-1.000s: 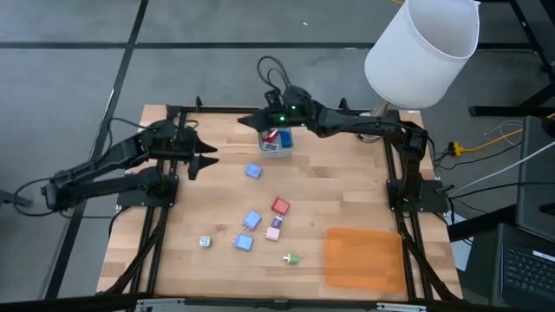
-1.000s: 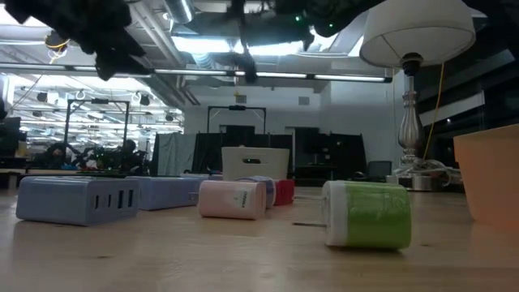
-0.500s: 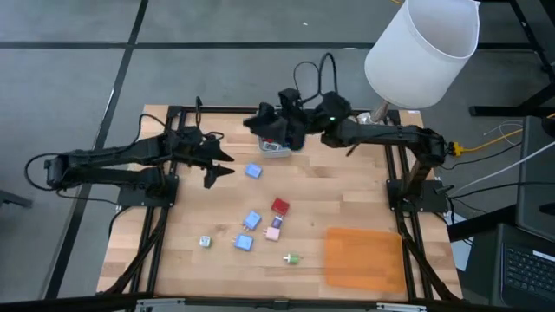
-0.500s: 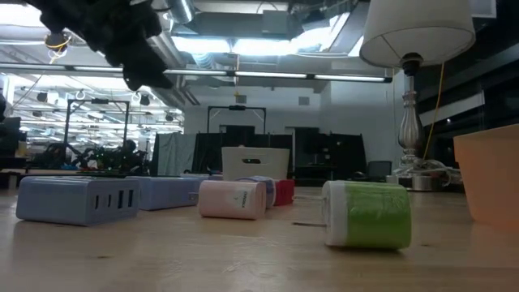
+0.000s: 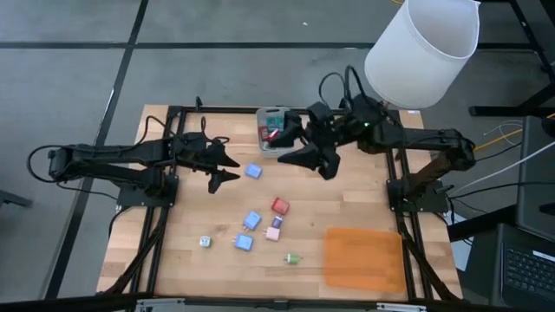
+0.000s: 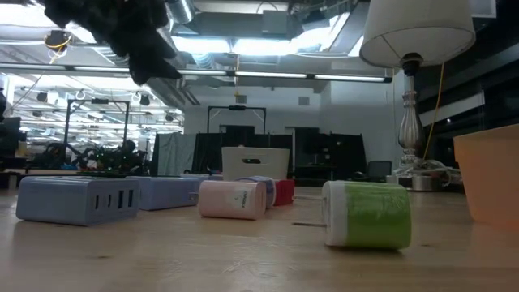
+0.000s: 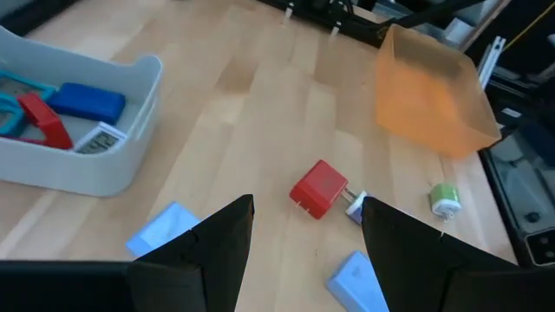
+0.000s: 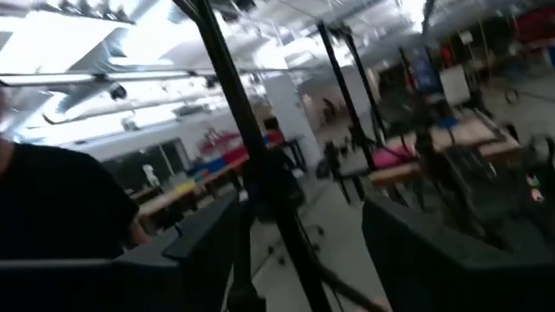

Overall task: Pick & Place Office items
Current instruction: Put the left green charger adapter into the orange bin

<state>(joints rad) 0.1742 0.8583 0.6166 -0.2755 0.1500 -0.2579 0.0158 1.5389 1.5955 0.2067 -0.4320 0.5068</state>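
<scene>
The office items lie loose on the wooden table (image 5: 347, 195), most of them in a small cluster just below its middle: a red block (image 5: 280, 205), a blue block (image 5: 252, 220) at its eight o'clock, a pink piece (image 5: 272, 233) just under the red one, another blue block (image 5: 244, 243), a white piece (image 5: 205, 242) at the cluster's nine o'clock edge, and a green piece (image 5: 292, 257) at its five o'clock. One more blue block (image 5: 252, 172) sits apart, toward twelve o'clock from the cluster. A few further pieces, red, blue and teal, already rest inside the grey bin (image 5: 271, 132) at the table's far edge.

The left gripper (image 5: 227, 166) hangs just at nine o'clock of the lone blue block; its fingers stand apart and nothing is between them. In the left wrist view the red block (image 7: 318, 188) and the green piece (image 7: 445, 198) show beyond the fingers (image 7: 212, 256).

The right gripper (image 5: 306, 159) is at about four o'clock of the bin, above the table, fingers spread and apparently empty, though its wrist view shows only the room.

The orange open bin stands at the table's four o'clock corner, and a white lamp shade (image 5: 423, 48) stands over the one o'clock corner.
</scene>
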